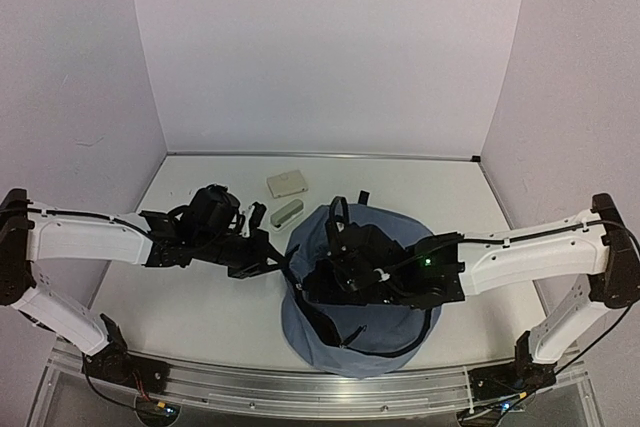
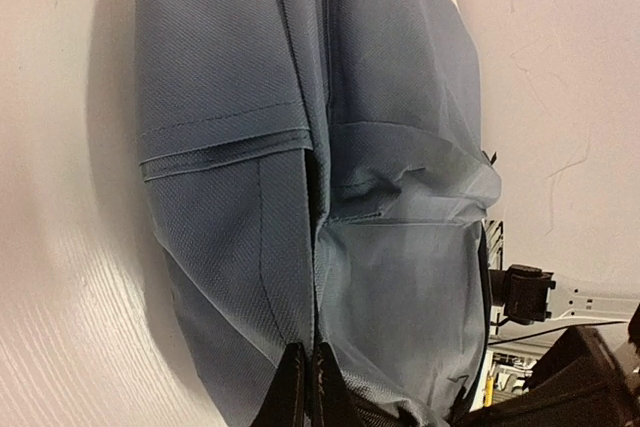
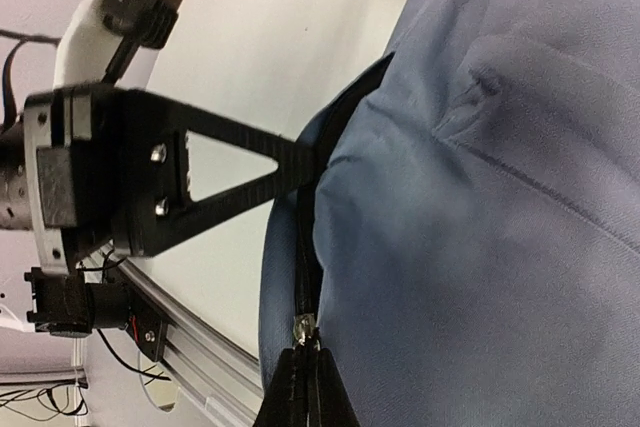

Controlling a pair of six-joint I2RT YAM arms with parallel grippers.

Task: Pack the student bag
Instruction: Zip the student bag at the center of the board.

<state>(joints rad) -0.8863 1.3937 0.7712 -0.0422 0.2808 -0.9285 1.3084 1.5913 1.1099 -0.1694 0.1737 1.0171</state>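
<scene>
The student bag (image 1: pixel 385 342) is a grey-blue fabric backpack lying in the middle of the table near the front. My left gripper (image 1: pixel 281 263) is at the bag's left edge. In the left wrist view the gripper (image 2: pixel 306 379) is shut on a fold of the bag's fabric (image 2: pixel 400 147). My right gripper (image 1: pixel 320 285) is over the bag's left part. In the right wrist view the gripper (image 3: pixel 308 372) is shut on the metal zipper pull (image 3: pixel 305 328) of the bag's dark zip (image 3: pixel 305 247). The left finger (image 3: pixel 240 182) shows pinching the bag's edge just beyond.
A flat white box (image 1: pixel 287 184) and a small pale grey oblong item (image 1: pixel 287 213) lie behind the bag, near the left gripper's wrist. The table's metal front rail (image 1: pixel 300 392) runs close under the bag. Walls close in the back and both sides.
</scene>
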